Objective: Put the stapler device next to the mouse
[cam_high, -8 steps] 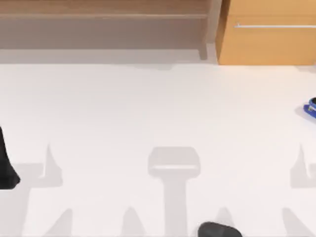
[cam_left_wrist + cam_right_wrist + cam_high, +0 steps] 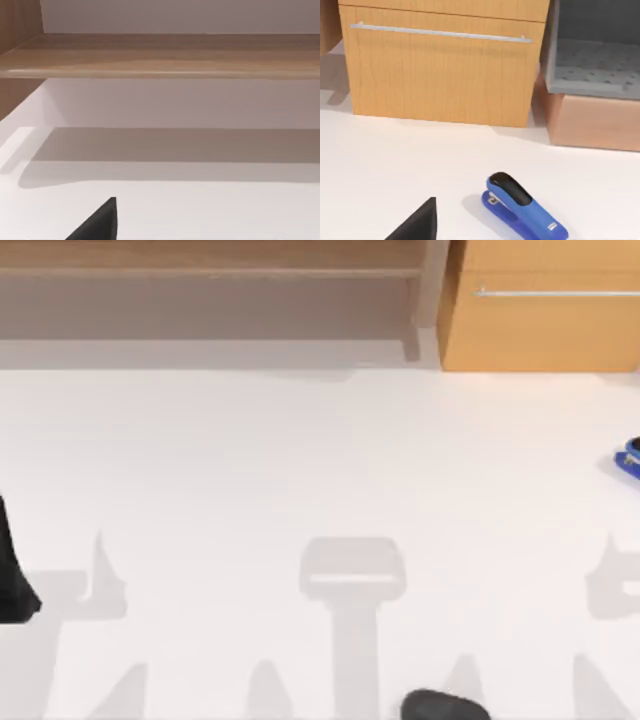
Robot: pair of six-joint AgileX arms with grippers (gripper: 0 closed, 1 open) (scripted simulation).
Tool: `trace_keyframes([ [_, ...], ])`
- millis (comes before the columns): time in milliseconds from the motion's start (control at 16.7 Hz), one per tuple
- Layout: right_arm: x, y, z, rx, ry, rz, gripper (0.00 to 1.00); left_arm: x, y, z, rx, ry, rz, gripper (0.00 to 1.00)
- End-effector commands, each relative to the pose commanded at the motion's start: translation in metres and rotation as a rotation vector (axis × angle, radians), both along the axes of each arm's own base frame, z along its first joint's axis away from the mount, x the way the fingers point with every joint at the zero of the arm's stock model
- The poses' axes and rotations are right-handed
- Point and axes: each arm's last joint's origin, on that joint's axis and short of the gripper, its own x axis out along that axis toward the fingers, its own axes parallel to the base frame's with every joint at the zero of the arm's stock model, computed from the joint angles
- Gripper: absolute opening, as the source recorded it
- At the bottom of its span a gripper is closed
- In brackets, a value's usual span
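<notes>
Table (image 2: 300, 460): lying white, with things on it.
Stapler device (image 2: 522, 206): looking stiff, light; grab its narrow sides.
Mouse (image 2: 443, 707): sitting far off.
Grippers: cannot tell.

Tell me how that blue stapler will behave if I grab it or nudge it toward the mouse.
The stapler looks rigid, a hard moulded body, so it probably won't flex in a grip. Its long flat base on the table suggests it will slide rather than roll. The glossy, sloping top may be slippery, so gripping across its flatter sides seems safer. The mouse lies far off.
</notes>
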Motion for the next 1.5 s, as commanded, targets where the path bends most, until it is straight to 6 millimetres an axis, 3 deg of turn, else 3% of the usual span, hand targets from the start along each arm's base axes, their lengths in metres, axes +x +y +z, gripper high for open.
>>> trace_keyframes([
  [300,0.037,-0.001,0.046,-0.136,0.293,0.038,1.00,0.000,0.000,0.000,0.000,0.000,0.000,1.00],
  [780,0.121,-0.004,0.082,-0.306,0.636,0.148,1.00,0.000,0.000,0.000,0.000,0.000,0.000,1.00],
  [1140,0.193,-0.009,0.062,-0.379,0.946,0.287,1.00,0.000,0.000,0.000,0.000,0.000,0.000,1.00],
  [1500,0.277,-0.016,0.015,-0.462,1.207,0.459,1.00,0.000,0.000,0.000,0.000,0.000,0.000,1.00],
])
